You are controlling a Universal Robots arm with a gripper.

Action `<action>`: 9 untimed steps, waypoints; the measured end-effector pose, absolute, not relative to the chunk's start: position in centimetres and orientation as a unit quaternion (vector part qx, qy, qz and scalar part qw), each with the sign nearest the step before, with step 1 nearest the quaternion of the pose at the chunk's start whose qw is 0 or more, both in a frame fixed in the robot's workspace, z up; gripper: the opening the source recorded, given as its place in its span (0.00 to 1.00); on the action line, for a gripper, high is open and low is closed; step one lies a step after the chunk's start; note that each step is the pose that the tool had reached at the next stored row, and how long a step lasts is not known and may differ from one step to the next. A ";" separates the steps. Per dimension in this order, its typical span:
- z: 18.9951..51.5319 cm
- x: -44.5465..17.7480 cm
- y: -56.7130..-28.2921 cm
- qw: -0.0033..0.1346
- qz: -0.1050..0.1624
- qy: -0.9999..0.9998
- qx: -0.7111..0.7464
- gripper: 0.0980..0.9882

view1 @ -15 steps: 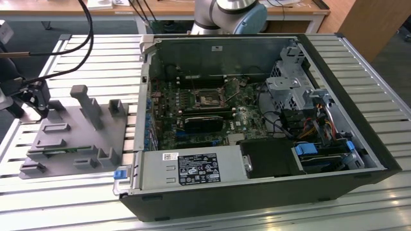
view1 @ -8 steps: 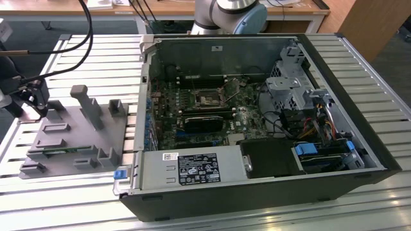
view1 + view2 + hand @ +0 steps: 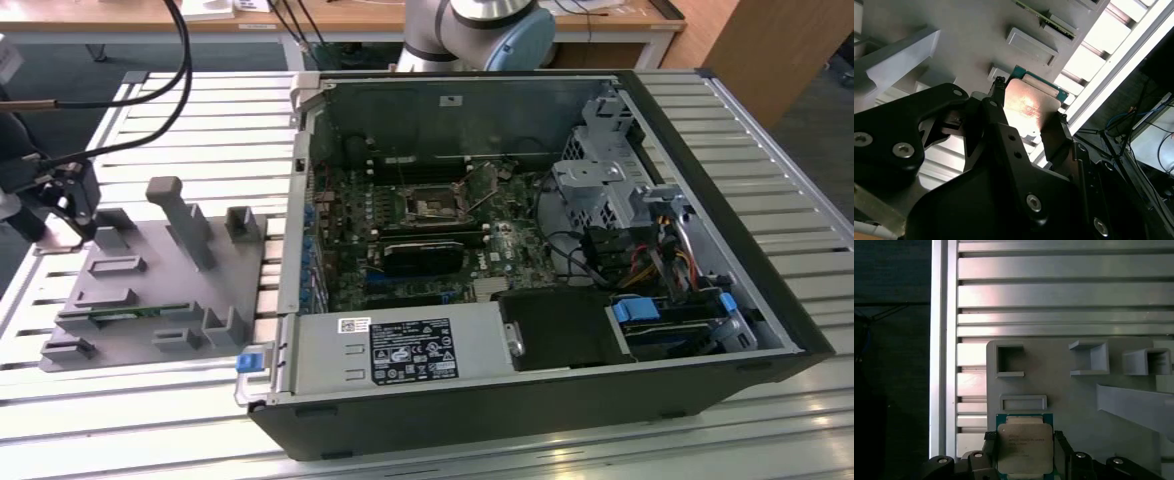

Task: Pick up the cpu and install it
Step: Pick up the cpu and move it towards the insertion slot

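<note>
The gripper [image 3: 1025,460] is narrowed down onto the cpu [image 3: 1025,445]. In both wrist views its black fingers [image 3: 1060,447] press against two opposite edges of the little silvery square, so the chip sits pinched between them, metal top facing up and catching the light. It has cleared the surface under it. Just beneath and around it lies the grey tray [image 3: 1079,405], with its moulded pockets and upright posts. The chip is close to the tray's edge, on the exterior view's left, where the gripper [image 3: 64,205] hangs with cables trailing off. Further along the tray a thin green memory stick [image 3: 127,315] lies in its slot. All of this rests on a slatted metal table [image 3: 200,130]. Beyond the tray, toward the exterior view's right, an open computer case [image 3: 787,330] lies on its side, the motherboard socket [image 3: 434,207] showing near the middle of the board, well apart from the chip. Behind the case stands the arm's base [image 3: 487,25].
</note>
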State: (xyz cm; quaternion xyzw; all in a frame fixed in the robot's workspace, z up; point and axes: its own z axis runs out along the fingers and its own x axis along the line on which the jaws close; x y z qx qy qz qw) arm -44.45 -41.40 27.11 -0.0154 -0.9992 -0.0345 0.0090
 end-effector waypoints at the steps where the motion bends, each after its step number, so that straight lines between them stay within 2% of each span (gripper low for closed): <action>1: 27.2 -44.4 -41.4 0.009 -0.035 -0.999 -0.015 0.49; 9: 27.6 -44.4 -41.4 0.009 -0.035 -0.999 -0.015 0.49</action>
